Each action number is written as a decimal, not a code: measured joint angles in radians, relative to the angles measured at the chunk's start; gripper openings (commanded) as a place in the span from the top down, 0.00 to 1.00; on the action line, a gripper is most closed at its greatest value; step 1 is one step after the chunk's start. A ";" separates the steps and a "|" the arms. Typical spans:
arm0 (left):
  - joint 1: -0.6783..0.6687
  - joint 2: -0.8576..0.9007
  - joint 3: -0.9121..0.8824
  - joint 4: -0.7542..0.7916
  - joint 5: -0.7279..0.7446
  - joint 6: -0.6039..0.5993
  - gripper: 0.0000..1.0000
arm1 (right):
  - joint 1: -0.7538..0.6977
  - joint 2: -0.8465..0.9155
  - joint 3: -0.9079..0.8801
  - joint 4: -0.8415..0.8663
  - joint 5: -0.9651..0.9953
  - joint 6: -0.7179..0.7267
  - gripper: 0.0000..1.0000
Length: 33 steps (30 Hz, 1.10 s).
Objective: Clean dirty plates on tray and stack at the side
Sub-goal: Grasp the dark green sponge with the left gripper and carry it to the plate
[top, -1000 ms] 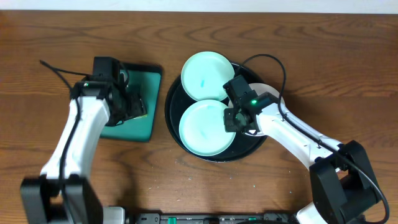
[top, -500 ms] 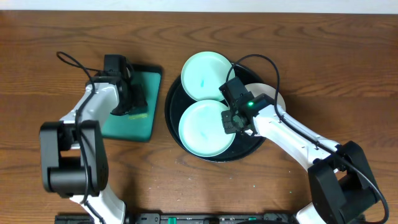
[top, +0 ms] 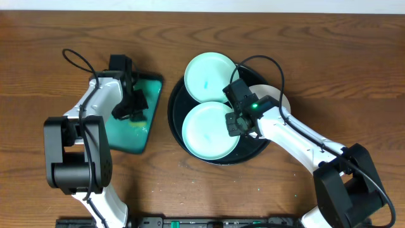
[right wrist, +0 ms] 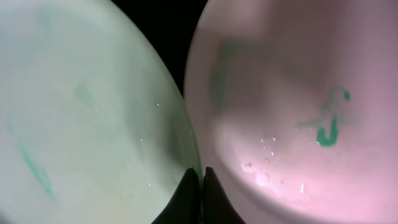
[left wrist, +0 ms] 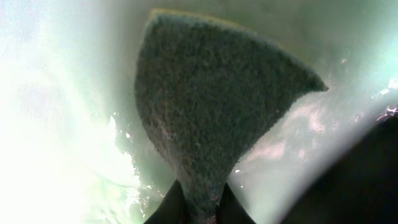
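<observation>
The round black tray [top: 173, 111] carries three plates. A pale green plate [top: 211, 76] lies at the back and another [top: 204, 132] at the front. A third plate [top: 271, 90] on the right is mostly under my right arm. My right gripper [top: 238, 123] is shut on the front plate's right rim. In the right wrist view its tips [right wrist: 201, 169] pinch that rim, with the green plate [right wrist: 81, 112] to the left and a green-smeared plate [right wrist: 298, 93] to the right. My left gripper [top: 131, 110] is shut on a dark scouring sponge [left wrist: 211, 106], its tips [left wrist: 199, 190] clamped on its narrow end.
A rectangular teal tray [top: 126, 136] with a wet, shiny bottom lies left of the black tray, under my left gripper. Bare wooden table [top: 50, 44] surrounds both trays. Black cables loop from each arm.
My left arm swung in over the teal tray and its gripper closed on the sponge. The teal tray now sits skewed. The right gripper stayed on the plate rim.
</observation>
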 measured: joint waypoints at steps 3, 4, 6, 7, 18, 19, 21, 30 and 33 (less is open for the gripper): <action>-0.001 -0.026 0.052 -0.123 -0.010 0.000 0.93 | 0.000 0.000 0.000 -0.003 0.008 0.032 0.99; -0.003 -0.044 0.068 -0.149 -0.008 0.000 0.93 | 0.000 0.000 0.000 -0.002 0.009 0.038 0.99; -0.010 -0.092 0.092 -0.173 0.003 0.000 0.93 | 0.001 0.000 0.000 -0.004 0.010 0.046 0.99; -0.016 -0.120 0.101 -0.181 0.015 0.000 0.93 | 0.003 0.000 0.000 -0.005 0.011 0.050 0.99; -0.224 -0.211 0.093 -0.184 0.198 -0.062 0.93 | 0.007 0.000 0.000 -0.035 0.015 0.104 0.99; -0.242 -0.205 0.076 -0.171 0.211 -0.069 0.92 | 0.007 0.000 0.000 -0.037 0.009 0.102 0.99; -0.280 -0.194 0.046 -0.156 0.235 -0.075 0.93 | 0.007 0.000 0.000 -0.042 -0.006 0.101 0.99; -0.406 -0.183 0.014 0.030 0.332 -0.124 0.93 | 0.007 0.000 0.000 -0.014 -0.014 0.111 0.99; -0.457 -0.179 -0.025 0.120 0.347 -0.177 0.93 | 0.007 0.000 0.000 -0.014 -0.014 0.111 0.99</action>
